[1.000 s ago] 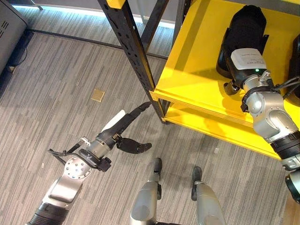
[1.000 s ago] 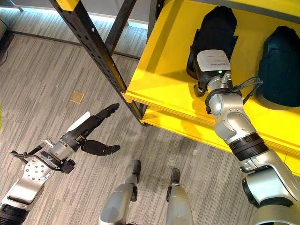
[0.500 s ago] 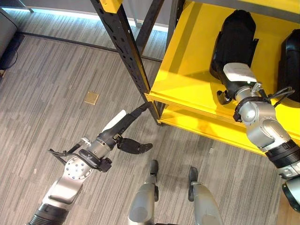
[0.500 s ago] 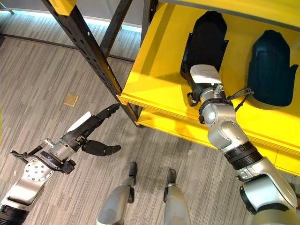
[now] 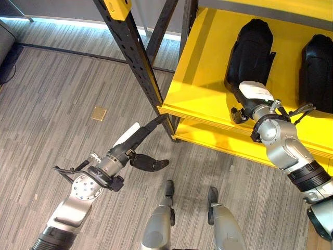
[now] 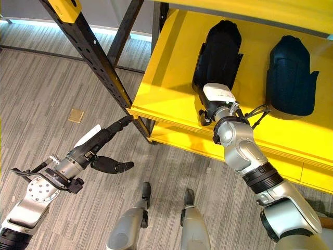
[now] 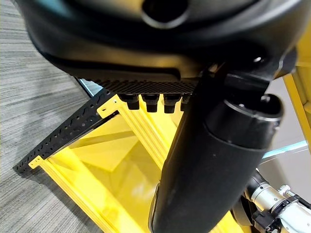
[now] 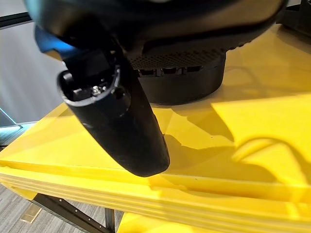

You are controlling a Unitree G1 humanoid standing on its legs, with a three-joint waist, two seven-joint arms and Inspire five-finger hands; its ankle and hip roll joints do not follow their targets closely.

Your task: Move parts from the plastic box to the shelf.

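Right hand [image 6: 214, 104] is up on the yellow shelf [image 6: 166, 78], parked at the near end of a black part [image 6: 218, 52]; the part's long axis runs straight away from the hand toward the back of the shelf; right wrist view puts the part's dark base [image 8: 182, 82] just past the thumb [image 8: 116, 121], nothing clamped between them that I can see; whether the fingers are spread or curled, cannot tell. A second black part [image 6: 290, 75] lies parallel further along the shelf, apart from the first. Left hand [image 5: 136, 148] hangs low over the floor beside the black upright [image 5: 138, 62], fingers straight, thumb out, empty; right arm is the nearer one to both parts.
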